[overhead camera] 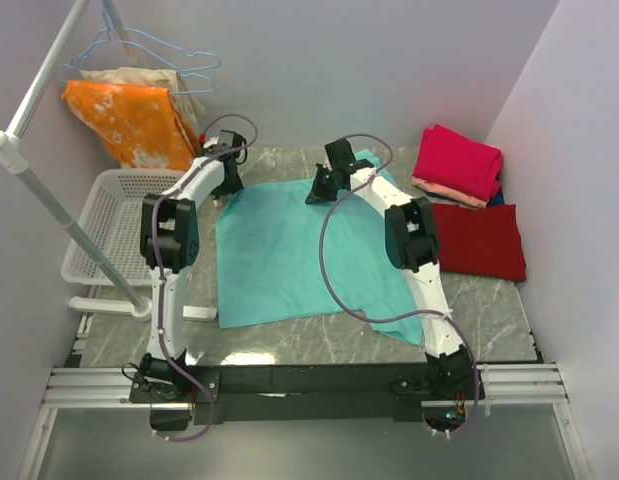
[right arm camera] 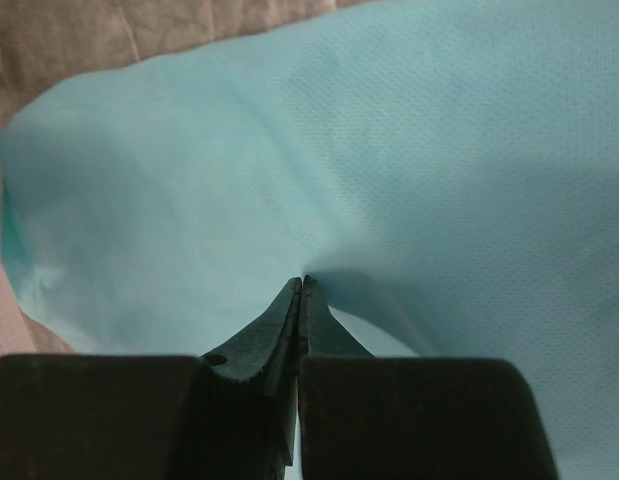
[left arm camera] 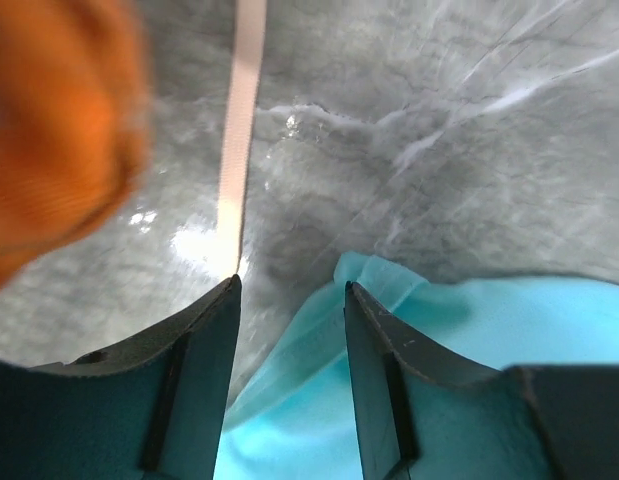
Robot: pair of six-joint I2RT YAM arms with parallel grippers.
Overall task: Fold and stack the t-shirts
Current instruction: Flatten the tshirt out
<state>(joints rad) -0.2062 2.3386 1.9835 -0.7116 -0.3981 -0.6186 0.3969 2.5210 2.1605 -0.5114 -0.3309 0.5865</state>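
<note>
Grey marbled table (overhead camera: 289,335), both arms reaching out over it.

Teal t-shirt (overhead camera: 289,250) lies spread flat across the middle of the table, the largest item on it. Its far edge is under both grippers.

White basket (overhead camera: 104,225) sits at the table's left edge. An orange white-blotched cloth (overhead camera: 129,120) hangs on the rack behind it.

Dark red t-shirt (overhead camera: 479,240) lies flat at the right side, close beside the teal one. Behind it, in the far right corner, a folded magenta-pink t-shirt (overhead camera: 457,160) rests on top of a salmon t-shirt (overhead camera: 444,190).

Left gripper (overhead camera: 226,190) is at the teal shirt's far left corner. Its wrist view shows the jaws about half apart (left arm camera: 291,285), with the shirt's edge running between the fingers and nothing pinched.

Right gripper (overhead camera: 319,190) is at the far edge, nearer the middle. The jaws are fully closed (right arm camera: 302,282), with teal fabric puckered at the tips, so it has the cloth nipped.
</note>
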